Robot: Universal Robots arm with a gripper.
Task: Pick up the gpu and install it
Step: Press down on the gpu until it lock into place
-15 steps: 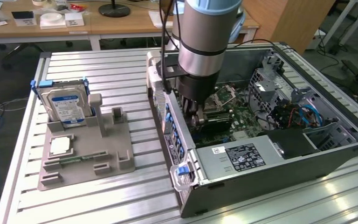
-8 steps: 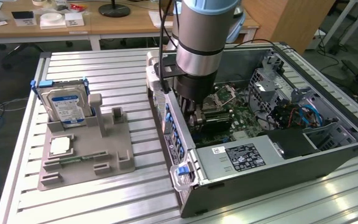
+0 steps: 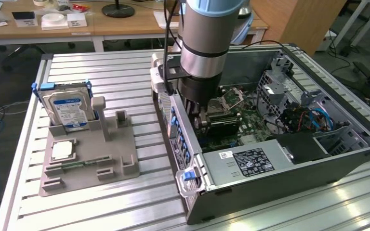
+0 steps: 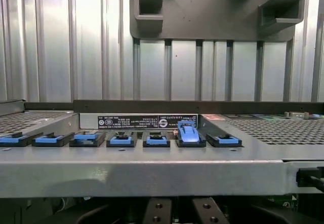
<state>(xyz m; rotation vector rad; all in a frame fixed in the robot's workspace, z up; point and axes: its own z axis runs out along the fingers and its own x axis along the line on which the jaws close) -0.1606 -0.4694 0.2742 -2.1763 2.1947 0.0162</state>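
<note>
While the arm [image 3: 201, 43] stands almost upright over the open computer case [image 3: 339, 159], its tool [image 3: 201, 120] is down inside, close to the case's rear wall and just above the green motherboard [image 3: 252, 126]. The tool's jaws are drawn together. The gpu [image 3: 222, 124] appears as a dark flat slab right at the tool's tip, on the side toward the exterior view's right, low over the motherboard. Whether the fingers actually clamp it cannot be made out.

In the wrist view, the dark fingers [image 4: 157, 210] sit below the case's rear wall, where a row of blue slot latches [image 4: 121, 141] runs. One latch [image 4: 187, 132] stands raised above the others.

Outside the case, on the ribbed bench [image 3: 108, 202], a grey fixture [image 3: 117, 168] holds an upright hard drive [image 3: 69, 109] and a square CPU chip [image 3: 64, 150], well apart from the tool.
</note>
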